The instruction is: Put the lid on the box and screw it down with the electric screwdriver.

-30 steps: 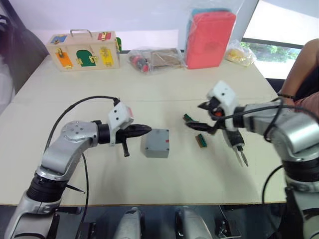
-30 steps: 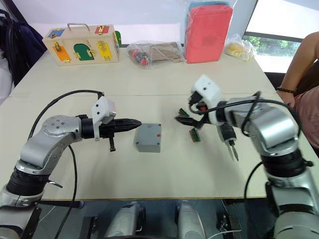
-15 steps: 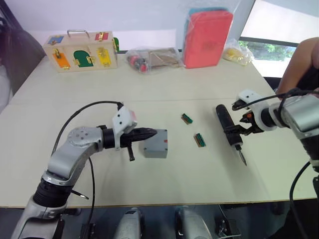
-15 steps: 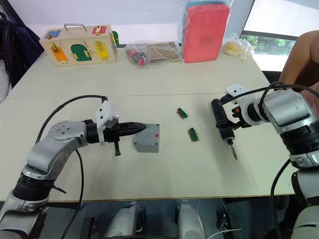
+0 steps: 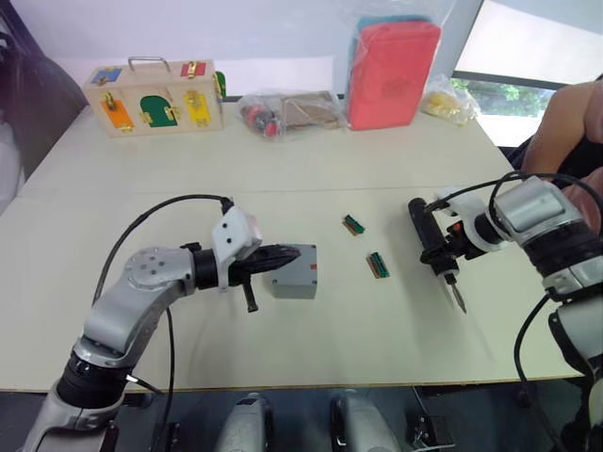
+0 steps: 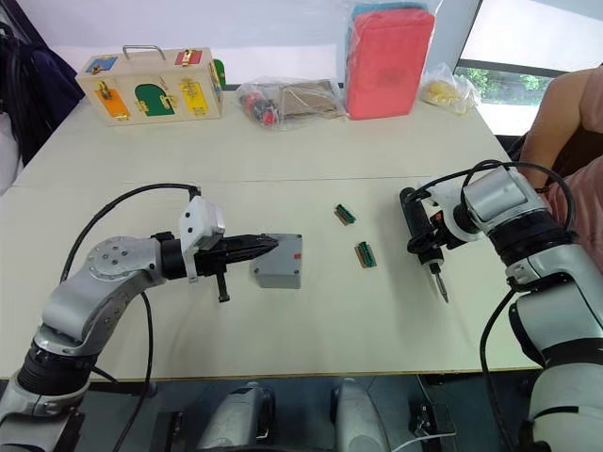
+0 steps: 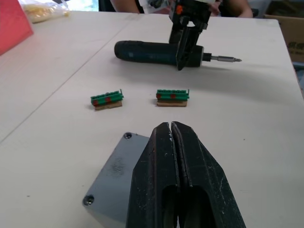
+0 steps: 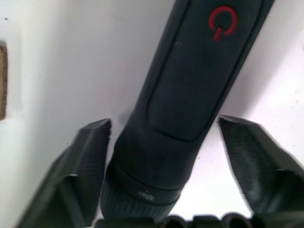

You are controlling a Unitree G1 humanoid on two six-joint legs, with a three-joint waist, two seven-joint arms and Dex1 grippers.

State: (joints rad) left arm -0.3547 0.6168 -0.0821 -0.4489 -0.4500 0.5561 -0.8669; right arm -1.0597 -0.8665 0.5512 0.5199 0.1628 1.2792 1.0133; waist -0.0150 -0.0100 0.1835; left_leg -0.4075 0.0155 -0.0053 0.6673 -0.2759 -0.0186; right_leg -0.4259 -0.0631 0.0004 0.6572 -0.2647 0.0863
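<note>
Box (image 5: 294, 271), grey and already capped by the lid (image 7: 114, 171), whose corner screw heads show in the left wrist view, sits at mid-table; left gripper (image 5: 287, 254), fingers pressed together, lies across its left top edge, holding nothing; pressure on one edge only could tip or slide the box once driving begins; whether the fingertips rest on the lid or hover over it cannot be told. Electric screwdriver (image 5: 432, 251) lies flat on the table, well apart from the box, bit towards the near edge; right gripper (image 6: 426, 243) straddles the barrel with fingers spread, one to each side; a closure so near the tip end may let the heavier rear droop, and the round body may roll or twist out of line with a screw; a finger could also press the red power button (image 8: 221, 22). Two green connector pieces (image 5: 378, 265) lie between tool and box, liable to be swept aside in transit; farther back stand a wooden latch box (image 5: 156, 94) and a red pouch (image 5: 395, 70).
</note>
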